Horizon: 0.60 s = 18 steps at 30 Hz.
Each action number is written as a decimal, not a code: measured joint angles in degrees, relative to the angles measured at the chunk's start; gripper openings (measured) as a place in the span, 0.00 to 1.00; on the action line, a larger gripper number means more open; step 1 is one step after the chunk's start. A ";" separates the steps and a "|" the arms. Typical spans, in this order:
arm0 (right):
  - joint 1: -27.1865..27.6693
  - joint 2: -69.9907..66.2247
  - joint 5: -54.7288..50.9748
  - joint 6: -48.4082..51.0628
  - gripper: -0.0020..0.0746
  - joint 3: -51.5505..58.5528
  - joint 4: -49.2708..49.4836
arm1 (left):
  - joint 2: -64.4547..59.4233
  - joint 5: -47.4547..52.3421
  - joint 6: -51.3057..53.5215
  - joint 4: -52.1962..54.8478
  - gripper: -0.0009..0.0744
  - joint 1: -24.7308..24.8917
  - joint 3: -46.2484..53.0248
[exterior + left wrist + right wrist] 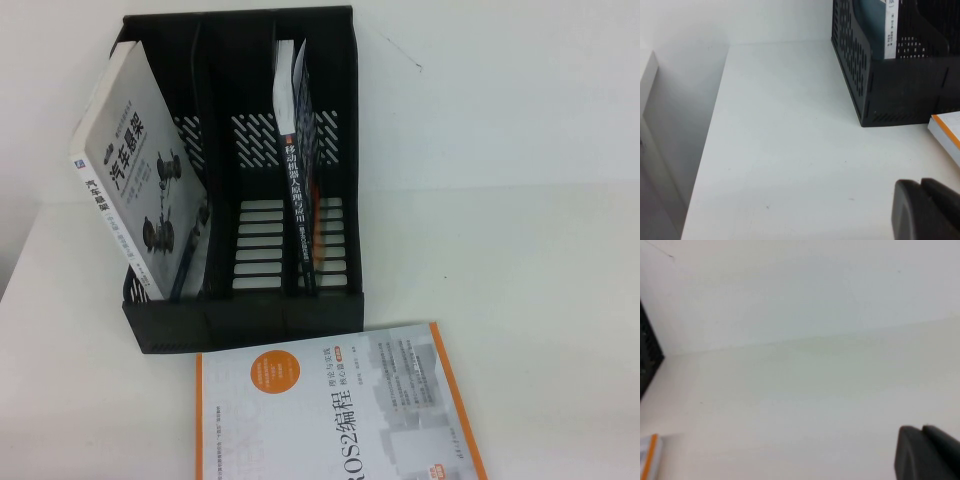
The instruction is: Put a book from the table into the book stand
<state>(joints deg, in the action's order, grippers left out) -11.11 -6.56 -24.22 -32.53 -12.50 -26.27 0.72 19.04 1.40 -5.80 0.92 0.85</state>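
Beside the book stand (340, 150), "ROS2" book (340, 410) lies flat

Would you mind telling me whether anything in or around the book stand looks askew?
Yes: the book leans steeply in the left compartment of the book stand, its top poking past the side wall. The dark-spined book stands nearly upright. Left gripper and right gripper hang over bare table.
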 joint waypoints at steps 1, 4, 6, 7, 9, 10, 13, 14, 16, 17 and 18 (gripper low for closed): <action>1.90 1.22 1.07 2.28 0.03 1.53 1.70 | 0.00 0.00 0.00 0.00 0.01 0.00 0.00; 6.79 5.19 1.55 10.26 0.03 5.89 7.61 | 0.00 0.00 0.00 0.00 0.01 0.00 0.00; 9.70 6.83 1.94 12.47 0.03 8.57 10.64 | 0.00 0.00 0.00 0.00 0.01 0.00 0.00; 10.81 7.07 2.33 12.99 0.03 10.13 11.95 | 0.00 0.00 0.00 0.00 0.01 0.00 0.00; 11.82 7.19 3.12 13.40 0.03 12.71 13.76 | 0.00 0.00 0.00 0.00 0.01 0.00 0.00; 11.92 7.19 3.42 13.54 0.03 13.41 14.55 | 0.00 0.00 0.00 0.00 0.01 0.00 0.00; 11.67 7.28 3.57 14.62 0.03 13.50 16.14 | 0.00 0.00 0.00 0.00 0.01 0.00 0.00; 11.29 7.28 3.57 15.14 0.03 13.50 16.50 | 0.00 0.00 0.00 0.00 0.01 0.00 0.00; 10.91 7.28 3.57 16.30 0.03 13.50 16.90 | 0.00 0.00 0.00 0.00 0.01 0.00 0.00; 10.80 7.28 3.57 17.15 0.03 13.50 17.01 | 0.00 0.00 0.00 0.00 0.01 0.00 0.00; 10.80 7.28 3.66 17.84 0.03 13.50 17.12 | 0.00 0.00 0.00 0.00 0.01 0.00 0.00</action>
<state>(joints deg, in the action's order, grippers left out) -0.31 0.72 -20.57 -14.70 1.00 -9.15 0.72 19.04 1.40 -5.80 0.92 0.85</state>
